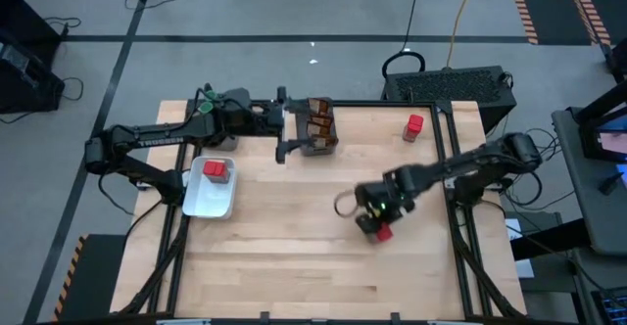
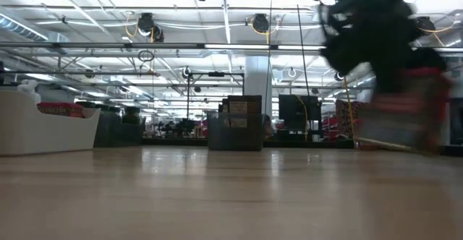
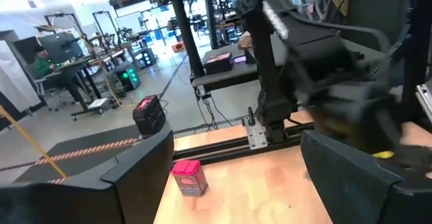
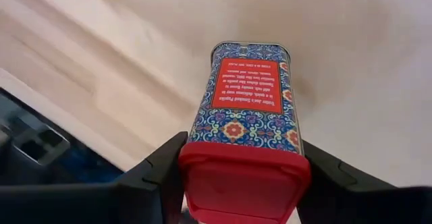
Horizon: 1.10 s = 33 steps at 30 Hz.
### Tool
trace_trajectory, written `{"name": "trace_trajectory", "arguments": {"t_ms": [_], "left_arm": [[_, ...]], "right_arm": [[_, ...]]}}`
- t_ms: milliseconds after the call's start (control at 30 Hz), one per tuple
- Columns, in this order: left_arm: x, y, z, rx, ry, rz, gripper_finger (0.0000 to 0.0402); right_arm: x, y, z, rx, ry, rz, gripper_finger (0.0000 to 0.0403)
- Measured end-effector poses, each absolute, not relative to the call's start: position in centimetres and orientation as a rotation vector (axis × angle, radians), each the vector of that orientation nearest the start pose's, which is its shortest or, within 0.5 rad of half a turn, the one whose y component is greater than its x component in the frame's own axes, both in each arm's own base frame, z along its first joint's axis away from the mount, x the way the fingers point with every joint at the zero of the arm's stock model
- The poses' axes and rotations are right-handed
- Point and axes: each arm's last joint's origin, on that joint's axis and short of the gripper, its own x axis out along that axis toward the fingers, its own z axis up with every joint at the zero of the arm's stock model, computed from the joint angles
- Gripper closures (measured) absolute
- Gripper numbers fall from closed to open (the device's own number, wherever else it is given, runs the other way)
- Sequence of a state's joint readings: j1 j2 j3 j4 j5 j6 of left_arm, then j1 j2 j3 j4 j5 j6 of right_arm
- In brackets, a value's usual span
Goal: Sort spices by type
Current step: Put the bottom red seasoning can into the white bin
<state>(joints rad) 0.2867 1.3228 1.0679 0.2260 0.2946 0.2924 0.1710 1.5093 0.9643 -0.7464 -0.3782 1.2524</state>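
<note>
My right gripper [image 1: 377, 219] is over the table's right middle, shut on a red-lidded tin [image 4: 246, 116] with a blue patterned body. It also shows as a red blur [image 2: 405, 106] in the low view. A second red tin [image 1: 413, 126] stands on its base near the far right corner, also seen as a tin [image 3: 187, 178] between my left fingers' tips. Two more red tins stand in the white tray [image 1: 208, 206]. Brown-orange packets [image 1: 319, 127] stand in a dark bin. My left gripper [image 1: 284, 126] is open beside that bin's left side, touching nothing. My right gripper pinches the tin at its red lid end [image 4: 243, 177], one finger [image 4: 158, 177] on each side of the lid. The fingers come from above, slanting. The tin's body points away from the fingers toward the table, its base [image 4: 248, 48] the farthest part.
The dark bin [image 1: 331, 149] sits at the far middle of the table, the white tray at the left edge. A pale ring [image 1: 345, 205] lies beside my right gripper. Bare wood stretches along the near half. Black frame rails border the table.
</note>
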Motion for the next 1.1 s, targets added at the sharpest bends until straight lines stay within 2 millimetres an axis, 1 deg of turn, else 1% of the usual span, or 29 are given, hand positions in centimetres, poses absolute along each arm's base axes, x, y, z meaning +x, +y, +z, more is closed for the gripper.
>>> {"name": "trace_trajectory", "arguments": {"t_ms": [133,267,367,433,533,667,833,1000,1100], "left_arm": [[29.3,7.5,35.3,0.284,0.025,-0.021,0.0072],[29.4,7.4,35.3,0.283,0.024,-0.025,0.0072],[29.4,7.4,35.3,0.271,0.024,-0.025,0.0072],[29.4,7.4,35.3,0.258,0.024,-0.025,0.0072],[29.3,7.4,35.3,0.257,0.025,-0.025,0.0072],[29.1,7.3,35.6,0.259,0.019,-0.024,0.0072],[29.0,7.3,35.7,0.258,0.014,-0.023,0.0072],[29.0,7.3,35.7,0.235,0.016,-0.022,0.0072],[29.0,7.3,35.7,0.234,0.019,-0.022,0.0072]], "right_arm": [[27.9,2.2,21.2,1.121,1.32,-0.416,0.0216],[29.6,-0.7,22.1,1.053,1.259,-0.428,0.0216],[31.4,-2.6,22.2,0.992,1.261,-0.41,0.0216],[32.8,-3.4,22.0,0.934,1.288,-0.387,0.0216],[34.6,-4.2,21.6,0.849,1.381,-0.356,0.0216],[36.3,-4.6,21.2,0.746,1.504,-0.358,0.0216],[38.1,-4.8,20.3,0.698,1.553,-0.318,0.0212],[39.2,-4.9,19.1,0.712,1.583,-0.249,0.0194],[39.3,-4.9,18.6,0.705,1.594,-0.242,0.0191]]}}
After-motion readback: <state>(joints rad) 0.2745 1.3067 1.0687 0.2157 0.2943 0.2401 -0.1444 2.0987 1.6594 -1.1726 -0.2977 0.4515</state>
